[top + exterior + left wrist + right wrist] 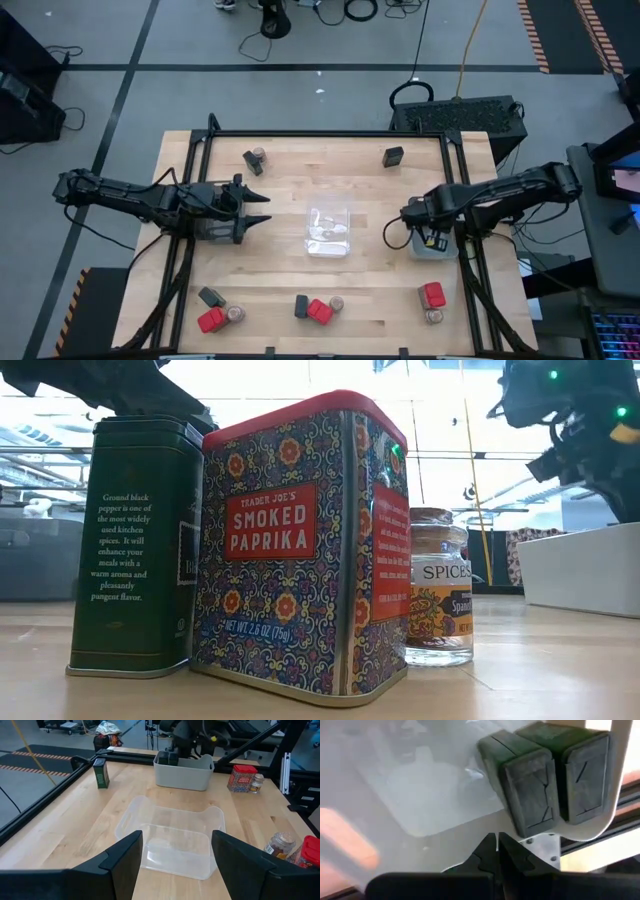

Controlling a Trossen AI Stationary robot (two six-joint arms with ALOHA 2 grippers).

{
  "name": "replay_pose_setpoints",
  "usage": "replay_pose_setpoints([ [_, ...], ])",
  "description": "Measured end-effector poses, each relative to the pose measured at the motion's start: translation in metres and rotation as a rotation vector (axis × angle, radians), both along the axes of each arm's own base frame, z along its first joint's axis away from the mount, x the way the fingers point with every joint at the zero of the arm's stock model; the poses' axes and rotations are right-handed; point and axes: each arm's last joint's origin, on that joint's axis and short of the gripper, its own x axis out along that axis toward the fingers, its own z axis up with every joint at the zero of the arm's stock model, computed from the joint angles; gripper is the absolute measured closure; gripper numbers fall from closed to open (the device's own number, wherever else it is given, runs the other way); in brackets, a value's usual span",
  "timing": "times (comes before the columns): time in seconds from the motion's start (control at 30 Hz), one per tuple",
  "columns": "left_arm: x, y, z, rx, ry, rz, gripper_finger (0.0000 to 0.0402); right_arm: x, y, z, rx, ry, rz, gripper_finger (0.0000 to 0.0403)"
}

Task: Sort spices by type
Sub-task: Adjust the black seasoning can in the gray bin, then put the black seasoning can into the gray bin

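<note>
center: clear tray sits mid-table, bare wood all around it
bottom edge: spice clusters crowd it, gaps between
right side: grey tray under right gripper, kinda blocked

Low view: black pepper tin top visible in front of a dark arm part; its right side covered by the smoked paprika tin, which also hides the left edge of the spice jar. Grey tray cut by the frame edge.
High view: labels on the table's tins and jars too small to read; grey tray mostly under the right gripper.
Right wrist view: 2 dark tins blurred, lids unreadable.
Left wrist view: red tin cut off at the edge.
</note>
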Motion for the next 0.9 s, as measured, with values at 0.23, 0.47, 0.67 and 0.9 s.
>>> replay_pose_setpoints([
  [0.23, 0.0, 0.0, 0.0, 0.001, 0.0, 0.004, 0.016, 0.021, 0.003, 0.036, 0.005, -0.18, -0.081, 0.0403],
  [0.47, 0.0, 0.0, 0.0, 0.001, 0.0, 0.005, 0.016, 0.075, 0.031, 0.068, 0.086, -0.554, 0.026, 0.0403],
  [0.67, 0.0, 0.0, 0.0, 0.002, 0.003, 0.005, 0.016, 0.143, 0.077, 0.08, 0.155, -0.895, 0.203, 0.0403],
  [0.9, 0.0, 0.0, 0.0, 0.002, 0.003, 0.005, 0.016, 0.202, 0.121, 0.077, 0.173, -0.989, 0.612, 0.0403],
])
